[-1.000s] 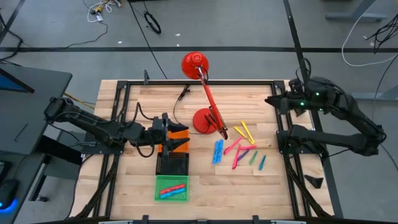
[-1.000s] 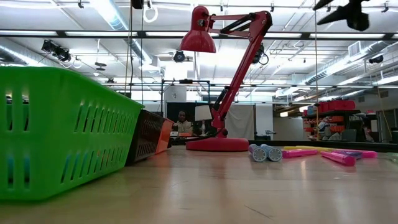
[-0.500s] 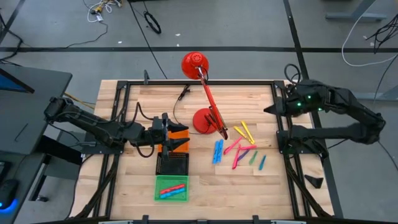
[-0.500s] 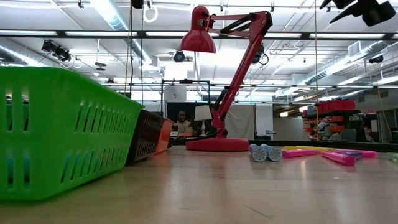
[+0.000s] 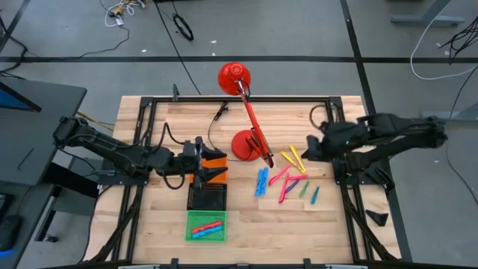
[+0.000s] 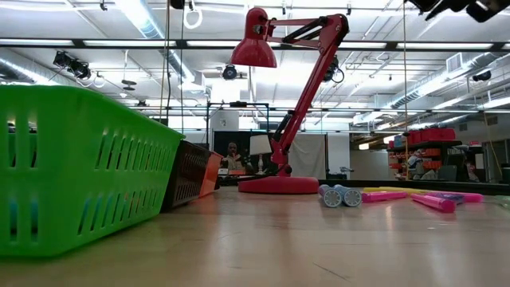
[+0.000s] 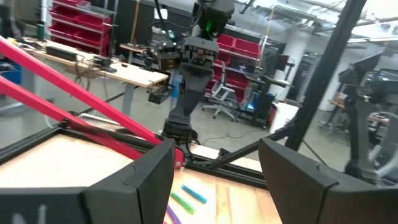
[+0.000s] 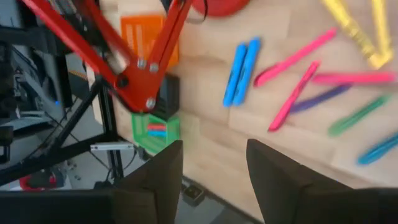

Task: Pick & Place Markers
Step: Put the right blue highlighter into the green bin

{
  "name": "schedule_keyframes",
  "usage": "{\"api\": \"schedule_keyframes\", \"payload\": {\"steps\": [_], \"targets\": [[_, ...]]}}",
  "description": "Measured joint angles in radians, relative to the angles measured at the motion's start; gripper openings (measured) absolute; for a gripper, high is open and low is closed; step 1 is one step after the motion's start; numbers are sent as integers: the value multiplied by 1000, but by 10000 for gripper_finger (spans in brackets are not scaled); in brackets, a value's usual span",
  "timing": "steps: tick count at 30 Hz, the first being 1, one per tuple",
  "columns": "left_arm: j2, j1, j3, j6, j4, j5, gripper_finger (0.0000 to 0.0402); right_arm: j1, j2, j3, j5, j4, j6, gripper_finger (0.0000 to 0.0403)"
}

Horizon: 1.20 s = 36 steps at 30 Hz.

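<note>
1. The markers lie scattered right of centre on the desk, beside the red lamp.
2. Right gripper hovers just right of them, jaws apart, empty.
3. Left gripper, centre-left over the orange tray, jaws apart, empty.

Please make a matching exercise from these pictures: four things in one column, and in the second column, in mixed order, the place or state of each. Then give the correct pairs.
Things:
1. green tray
2. pair of blue markers
3. left gripper
4. right gripper

Places or states:
A. open, above the yellow markers
B. lying side by side on the wood, near the lamp base
C. holds blue and red markers
D. open, over the orange tray

Pairs: 1-C, 2-B, 3-D, 4-A
</note>
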Motion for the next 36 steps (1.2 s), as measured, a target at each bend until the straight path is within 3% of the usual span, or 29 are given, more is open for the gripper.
{"api": "schedule_keyframes", "payload": {"steps": [16, 36], "targets": [[0, 0, 0, -15, -3, 40, 236, 368, 256, 12, 178, 208, 410, 181], [0, 0, 0, -14, -37, 40, 236, 472, 661, 340, 228, 148, 494, 181]]}}
